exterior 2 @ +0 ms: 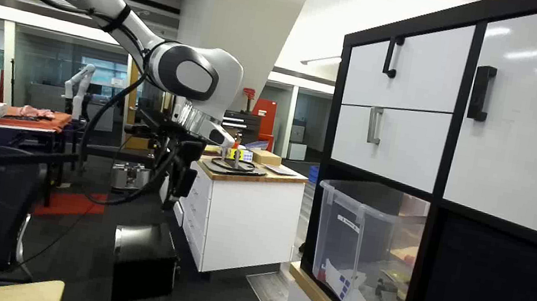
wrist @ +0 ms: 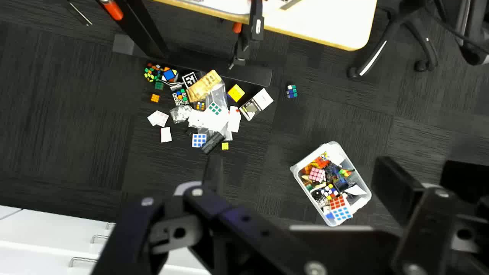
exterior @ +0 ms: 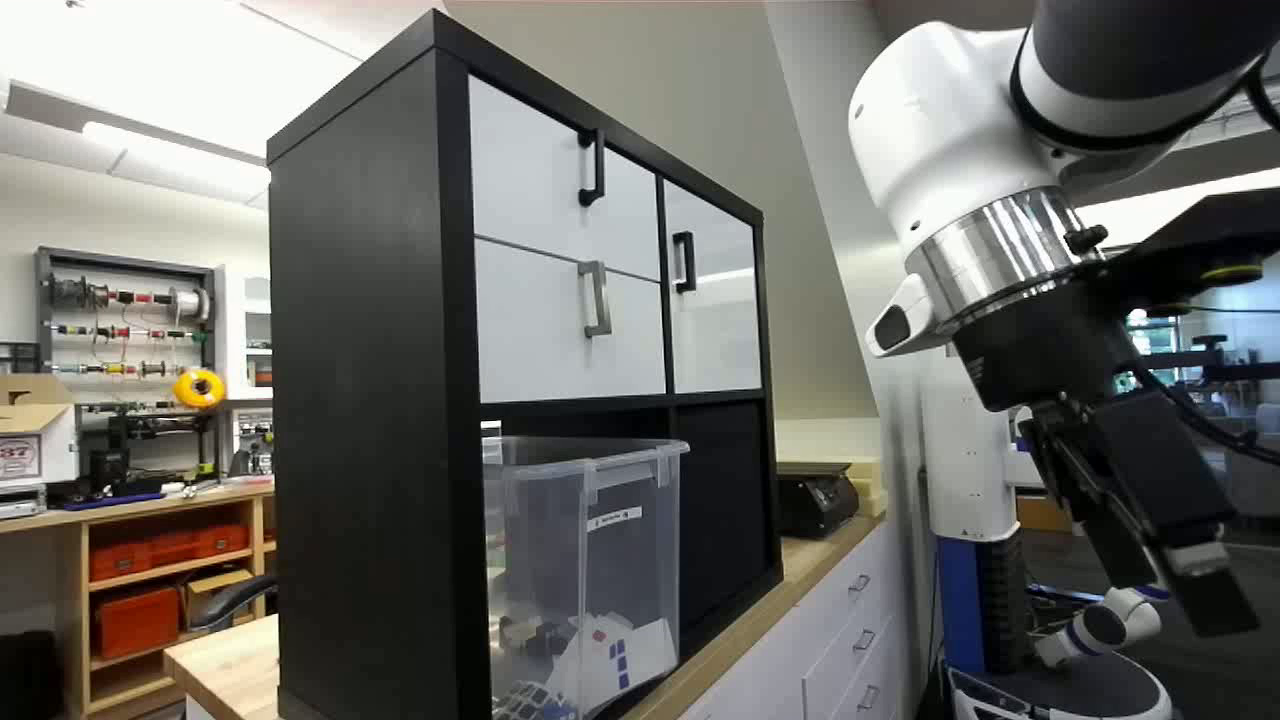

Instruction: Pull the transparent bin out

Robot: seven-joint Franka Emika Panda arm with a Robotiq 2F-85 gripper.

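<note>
Under the white drawers (exterior: 540, 325), inside the black shelf (exterior: 360, 400), the transparent bin (exterior: 635, 560) stands; my gripper (wrist: 300, 170) hangs well apart from it, spread wide and holding nothing. If I catch only a corner of its rim (exterior: 635, 458), I could twist it until it jams; if I pull too far, it may tip off the wooden ledge (exterior: 735, 643).

Wooden countertop (exterior: 742, 630) — black shelf (exterior: 370, 400), black device (exterior: 812, 505) atop.
</note>
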